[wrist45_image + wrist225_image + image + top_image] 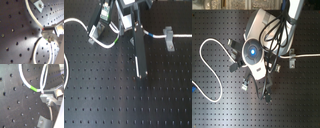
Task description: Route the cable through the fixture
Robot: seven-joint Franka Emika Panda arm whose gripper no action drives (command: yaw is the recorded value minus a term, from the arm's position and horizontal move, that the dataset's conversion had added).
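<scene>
The white cable (78, 22) comes in from the first exterior view's left and loops under my gripper (111, 30). Its green band (116, 38) lies just beside the fingers. The blue band (150, 35) sits further right. In both wrist views the gripper (48, 33) (47, 96) looks shut on the cable (25, 80) next to the green band (33, 88). A slanted grey fixture (97, 31) stands close by, and it shows as a screwed clip (38, 5) (43, 122) in both wrist views. In the second exterior view the arm hides the fingers.
An upright grey bracket (169, 38) (292, 61) has the cable running through it toward the right edge. Another slanted clip (126, 22) stands at the back. A long black bar (138, 52) hangs off the arm over the perforated black board (139, 100). A wide cable loop (209, 70) lies on the second exterior view's left.
</scene>
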